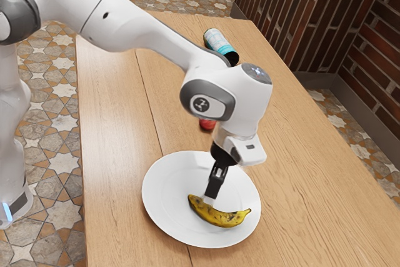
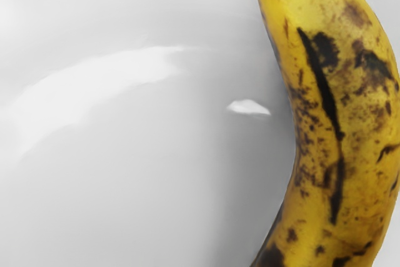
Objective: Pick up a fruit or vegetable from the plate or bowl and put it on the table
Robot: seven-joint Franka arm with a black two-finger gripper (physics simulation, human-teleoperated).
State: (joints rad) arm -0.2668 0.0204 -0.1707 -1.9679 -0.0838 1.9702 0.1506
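My gripper (image 1: 209, 199) points down over the white plate (image 1: 164, 217) in the exterior view, its lower end right by the banana, near the end toward the exterior view's left. The banana (image 1: 219, 216) is yellow with dark spots and lies curved on the plate. Whether the gripper touches it, I cannot tell. Close below my hand, the wrist view has the banana (image 2: 337, 117) large, with dark streaks along its skin, and the plate's pale surface (image 2: 137, 186) beside it.
A red, round object (image 1: 207, 125) sits on the wooden table (image 1: 112, 129) beyond the plate, partly hidden by the arm. Farther off lies a blue and white can (image 1: 220, 44) on its side. A brick wall stands past the table's far right side in the exterior view.
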